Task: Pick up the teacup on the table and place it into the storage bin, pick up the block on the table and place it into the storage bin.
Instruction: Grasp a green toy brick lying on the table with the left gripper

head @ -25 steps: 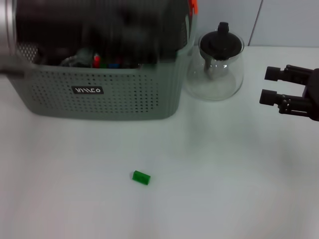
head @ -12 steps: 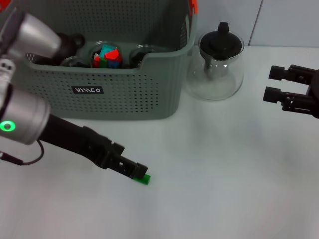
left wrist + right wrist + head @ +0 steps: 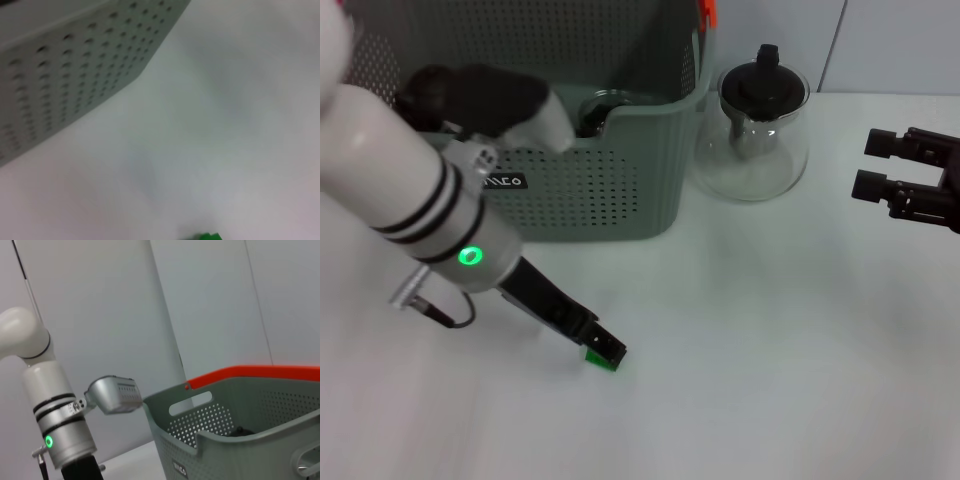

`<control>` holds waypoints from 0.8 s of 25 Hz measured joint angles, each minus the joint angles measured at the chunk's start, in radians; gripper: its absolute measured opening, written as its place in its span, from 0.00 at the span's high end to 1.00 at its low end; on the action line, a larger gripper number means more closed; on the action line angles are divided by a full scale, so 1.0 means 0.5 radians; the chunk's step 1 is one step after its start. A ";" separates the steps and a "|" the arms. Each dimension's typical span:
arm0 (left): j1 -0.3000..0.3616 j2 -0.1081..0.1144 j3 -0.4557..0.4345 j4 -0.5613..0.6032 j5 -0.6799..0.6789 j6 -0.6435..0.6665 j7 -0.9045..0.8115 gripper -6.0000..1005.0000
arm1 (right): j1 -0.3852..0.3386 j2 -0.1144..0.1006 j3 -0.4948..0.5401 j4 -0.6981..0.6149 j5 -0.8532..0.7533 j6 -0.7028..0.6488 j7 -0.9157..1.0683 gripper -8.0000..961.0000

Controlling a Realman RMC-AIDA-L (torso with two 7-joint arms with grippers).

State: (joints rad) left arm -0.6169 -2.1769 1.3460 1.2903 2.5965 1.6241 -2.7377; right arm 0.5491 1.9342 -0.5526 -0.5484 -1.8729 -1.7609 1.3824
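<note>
The left tool (image 3: 607, 351) reaches down to the small green plastic block (image 3: 601, 359) lying on the white table (image 3: 770, 350) toward its front edge; whether its fingers are spread cannot be told. The large grey-green perforated plastic storage bin (image 3: 610, 190) stands at the back edge. The right tool (image 3: 876, 165) hovers spread at the right edge.

glass teapot (image 3: 752, 135) with black lid on white table (image 3: 770, 340)

A small green block (image 3: 599, 358) is lying on the white table, partly covered from above, well in front of the grey-green perforated storage bin (image 3: 620, 190) standing upright behind it.
</note>
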 joint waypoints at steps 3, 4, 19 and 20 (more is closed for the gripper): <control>-0.008 -0.002 0.122 0.008 0.018 -0.084 -0.085 0.10 | 0.000 -0.004 0.014 -0.003 0.000 0.002 -0.004 0.18; -0.012 -0.002 0.161 0.002 0.024 -0.115 -0.115 0.10 | 0.000 -0.005 0.016 -0.005 0.000 0.002 -0.006 0.18; -0.025 -0.003 0.571 -0.094 0.149 -0.368 -0.412 0.11 | 0.000 -0.006 0.016 -0.009 0.001 0.015 -0.013 0.18; -0.026 -0.003 0.584 -0.102 0.149 -0.376 -0.420 0.11 | 0.000 -0.006 0.016 -0.008 0.000 0.015 -0.014 0.18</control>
State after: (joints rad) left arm -0.6296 -2.1782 1.6382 1.2393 2.6712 1.4363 -2.9477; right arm 0.5491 1.9312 -0.5445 -0.5523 -1.8727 -1.7532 1.3754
